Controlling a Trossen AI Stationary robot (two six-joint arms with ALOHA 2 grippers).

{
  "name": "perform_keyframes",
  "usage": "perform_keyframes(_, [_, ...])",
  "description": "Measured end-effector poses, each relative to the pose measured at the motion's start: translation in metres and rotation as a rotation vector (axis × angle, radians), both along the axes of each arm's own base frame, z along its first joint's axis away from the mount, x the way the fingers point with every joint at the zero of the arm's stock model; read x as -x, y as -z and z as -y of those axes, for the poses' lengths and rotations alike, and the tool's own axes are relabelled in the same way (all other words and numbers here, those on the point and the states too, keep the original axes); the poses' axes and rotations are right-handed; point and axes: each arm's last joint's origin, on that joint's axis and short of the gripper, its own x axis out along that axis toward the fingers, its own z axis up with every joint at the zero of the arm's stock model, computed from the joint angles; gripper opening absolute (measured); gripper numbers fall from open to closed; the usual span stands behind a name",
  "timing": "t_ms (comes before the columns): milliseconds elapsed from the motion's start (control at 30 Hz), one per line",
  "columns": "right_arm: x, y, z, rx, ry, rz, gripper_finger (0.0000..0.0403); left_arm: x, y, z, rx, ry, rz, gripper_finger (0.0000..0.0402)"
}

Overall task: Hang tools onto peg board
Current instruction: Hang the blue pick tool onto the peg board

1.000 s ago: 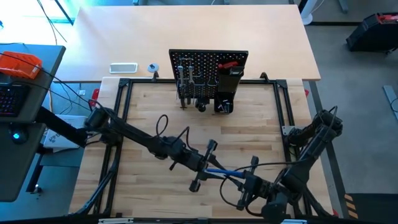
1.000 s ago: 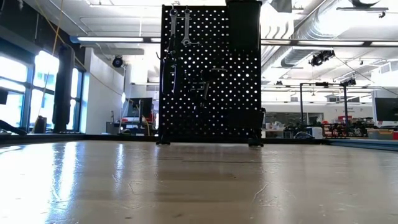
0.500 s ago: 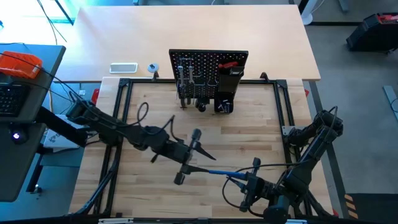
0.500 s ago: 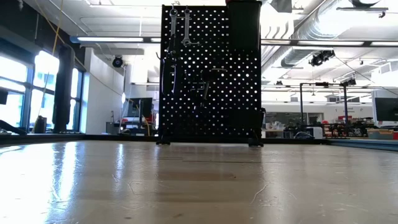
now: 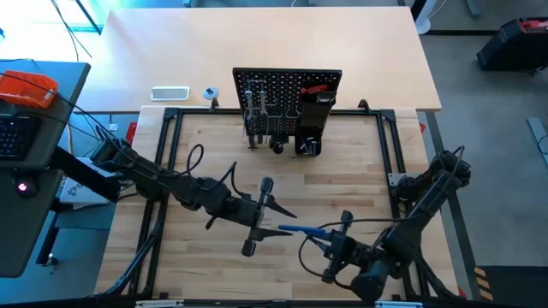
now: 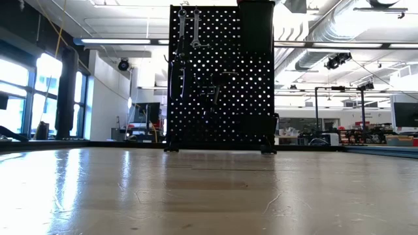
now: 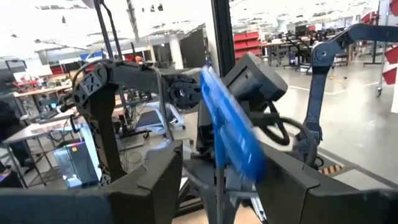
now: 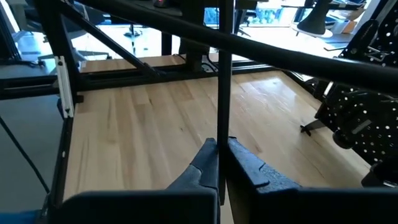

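Hex key [image 5: 300, 230], blue-handled, sits above the near-centre of the table [image 5: 360, 171], pinched by the right gripper [image 5: 330, 244]: fingers pressed together on its thin metal shaft, seen clearly in the right wrist view [image 8: 219, 93]. Left gripper [image 5: 272, 218] is at about 9 o'clock from the blue handle, jaws spread, handle sitting in the gap between the fingers without a visible clamp; in the left wrist view the handle [image 7: 233, 127] stands upright between the two fingers [image 7: 161, 180]. Peg board [image 5: 287, 85] stands upright at the table's 12 o'clock edge, well apart from both grippers, wrenches [image 6: 189, 29] hanging near its top, box holder [image 5: 315, 111] on its right side.
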Motion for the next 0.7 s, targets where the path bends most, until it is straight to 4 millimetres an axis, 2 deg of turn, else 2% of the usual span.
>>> perform_keyframes(367, [0.0015,0.0039,0.0050,-0.001,0.031,-0.024,0.0000,0.0015,-0.0010,0.0021,-0.008,-0.060,-0.006,0.0173])
perform_keyframes(700, [0.0006,0.0039,0.0059,-0.001,0.035,-0.024,0.0000,0.0007,-0.0018,0.0002,0.011,-0.061,0.000,0.0107])
